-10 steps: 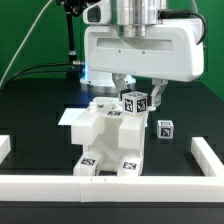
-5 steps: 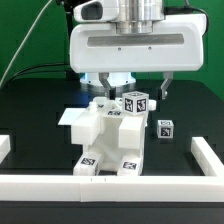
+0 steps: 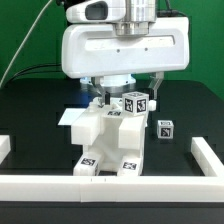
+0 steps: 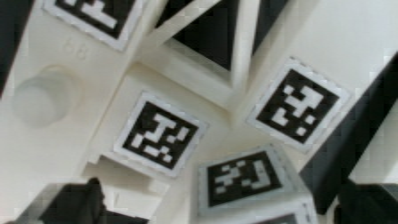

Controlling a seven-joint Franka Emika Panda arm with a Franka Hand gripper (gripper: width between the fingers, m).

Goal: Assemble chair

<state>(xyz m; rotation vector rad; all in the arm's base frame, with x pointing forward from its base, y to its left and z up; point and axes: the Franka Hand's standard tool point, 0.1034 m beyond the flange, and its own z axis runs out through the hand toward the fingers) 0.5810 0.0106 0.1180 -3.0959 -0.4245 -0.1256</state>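
The partly built chair (image 3: 108, 140) is a stack of chunky white tagged blocks in the middle of the black table. A tagged cube-like part (image 3: 135, 102) sits at its top on the exterior view's right. A flat white slab (image 3: 70, 117) lies behind it on the left. My gripper (image 3: 127, 93) hangs just above the chair's top, with its jaws wide apart on either side of the top parts and holding nothing. In the wrist view the white tagged parts (image 4: 169, 130) fill the picture, and the gripper (image 4: 222, 205) has dark fingertips (image 4: 80, 202) at both lower corners.
A small loose tagged cube (image 3: 165, 128) lies on the table on the exterior view's right of the chair. White border bars (image 3: 120, 183) run along the front and both sides. Black cables hang at the back left.
The hand has shifted toward the exterior view's left over the chair's top. The jaws stay open and the chair parts have not moved.
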